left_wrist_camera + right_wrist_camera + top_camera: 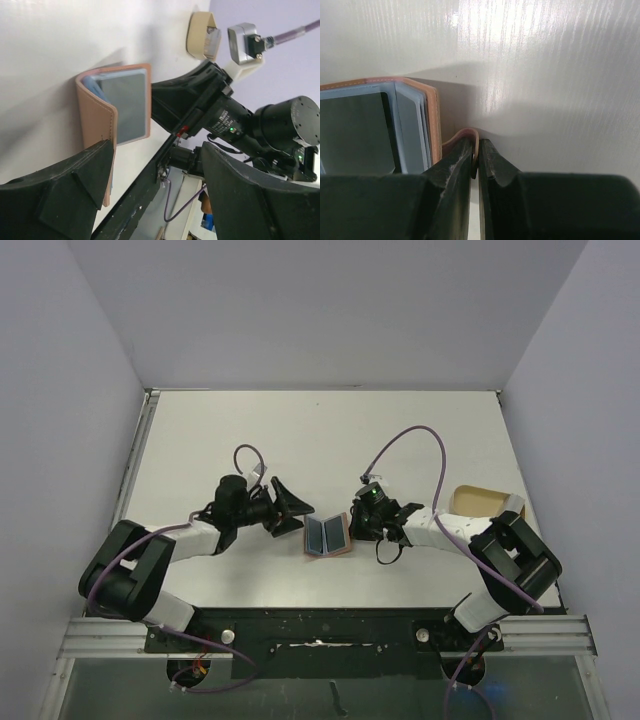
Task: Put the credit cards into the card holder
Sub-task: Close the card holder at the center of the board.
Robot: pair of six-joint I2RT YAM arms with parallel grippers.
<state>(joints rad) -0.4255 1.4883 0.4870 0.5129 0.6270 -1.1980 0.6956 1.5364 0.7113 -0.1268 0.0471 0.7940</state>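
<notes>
"Reddish-brown leather, matt, with a stitched border: the card holder (97, 125) sits at the left of the left wrist view, one leaf tilted up off the glossy white table (45, 45)."

"And the credit cards (125, 107)?"

"Thin, smooth, grey-blue rectangles with a dull sheen, tucked into its inner pockets. From above they read as two blue panels side by side, at the centre of the frame between the arms."

"What does the right wrist camera add?"

"The layering. At its left, several thin blue edges stack against the leather wall, which neither other view resolves. It also shows the right gripper (476, 147) closely: two black, scuffed fingers pressed together at bottom centre, pinching the holder's small curved tab (465, 134)."

"And the left gripper (298, 514)?"

"Spread wide, with nothing held. In the top view it is just left of the holder. In its own camera the blocky black fingers (70, 195) frame the bottom corners, and the left one overlaps the raised leaf. Whether it touches, I cannot tell."

"Anything only the top view gives?"

"The whole layout, with the tan oval tray (478, 500) at the right edge of the table, well apart from the holder. The left wrist view catches it too, as a rounded beige rim at the top, beside the right arm's grey wrist camera (245, 42)."
</notes>
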